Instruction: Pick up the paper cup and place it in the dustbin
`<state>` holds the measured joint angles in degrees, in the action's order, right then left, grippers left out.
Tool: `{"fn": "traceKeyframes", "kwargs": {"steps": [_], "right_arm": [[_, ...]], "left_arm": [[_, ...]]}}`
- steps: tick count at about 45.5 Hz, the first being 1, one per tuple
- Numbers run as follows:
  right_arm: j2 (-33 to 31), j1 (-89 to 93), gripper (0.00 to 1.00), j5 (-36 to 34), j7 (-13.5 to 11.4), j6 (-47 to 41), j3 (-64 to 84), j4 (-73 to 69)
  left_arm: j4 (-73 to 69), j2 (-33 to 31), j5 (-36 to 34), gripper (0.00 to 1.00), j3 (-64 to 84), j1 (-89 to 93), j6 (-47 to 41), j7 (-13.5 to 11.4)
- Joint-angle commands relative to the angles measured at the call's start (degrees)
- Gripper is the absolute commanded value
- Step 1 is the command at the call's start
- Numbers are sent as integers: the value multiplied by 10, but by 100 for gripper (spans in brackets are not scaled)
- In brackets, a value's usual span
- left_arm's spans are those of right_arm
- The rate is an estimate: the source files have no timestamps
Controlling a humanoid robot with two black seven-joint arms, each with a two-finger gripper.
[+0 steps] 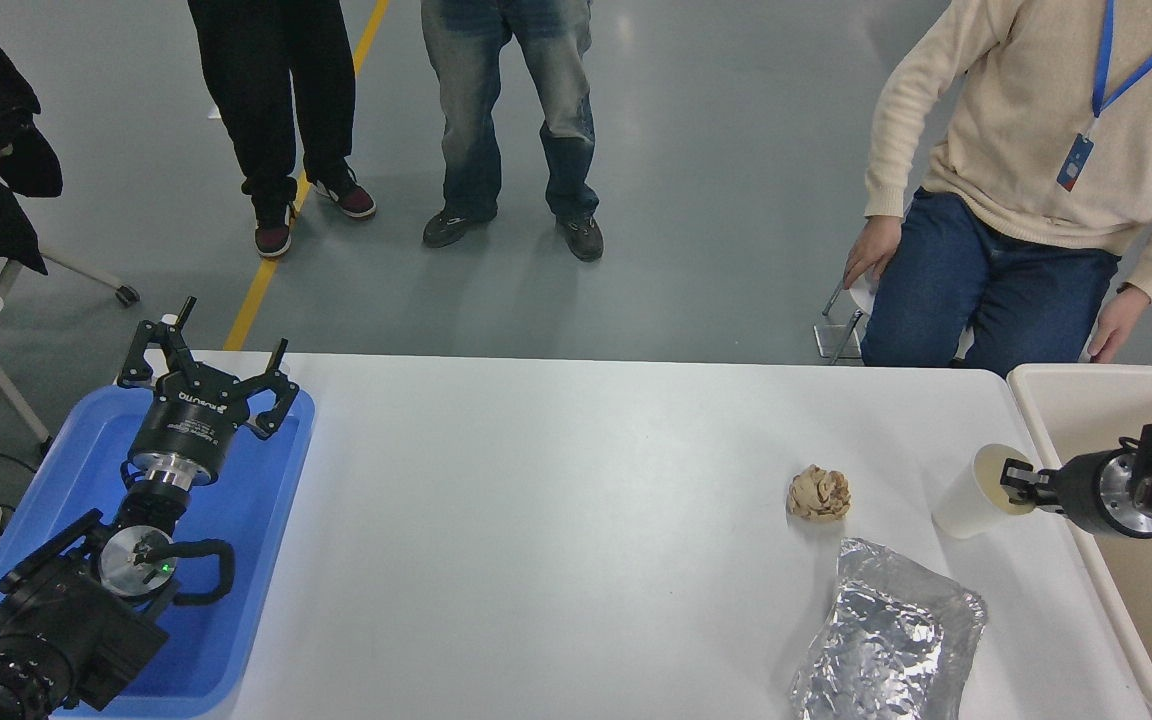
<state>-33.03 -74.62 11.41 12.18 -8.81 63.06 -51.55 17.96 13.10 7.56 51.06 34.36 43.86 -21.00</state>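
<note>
Nearest, silver foil bag (886, 630) bottom right on counter (556, 500); left hand (211, 385) parked wide over blue tray (236, 560), lower left; right hand (1014, 480) at right edge pinches rim of tilted paper cup (971, 492); crumpled paper ball (819, 492) nearby; dustbin (1046, 385) just right.

Right arm enters from right edge, wrist angled steeply down, pointing left. Right gripper (1014, 482) at mid-height near right edge; fingertips drawn close together, exact closure unclear. Left arm parked at lower left, forearm angled up and away. Left gripper (208, 372) raised, fingers spread wide.
</note>
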Motion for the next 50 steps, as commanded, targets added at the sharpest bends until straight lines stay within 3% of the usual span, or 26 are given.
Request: {"fn": "traceKeyframes", "kwargs": {"steps": [1,13,31,50], "right_arm": [[-50,-138,0,56,3,-43,52,-135],[-81,-326,0,114,4,-137,112,-265],[-89,-666,0,119,3,-288,211,-340],[-52,-817,0,118,1,-323,296,-348]], "left_arm": [[1,0,0,100,0,0,0,1],[1,0,0,100,0,1,0,1],[1,0,0,100,0,0,0,2],[0,0,0,100,0,0,0,2]]}}
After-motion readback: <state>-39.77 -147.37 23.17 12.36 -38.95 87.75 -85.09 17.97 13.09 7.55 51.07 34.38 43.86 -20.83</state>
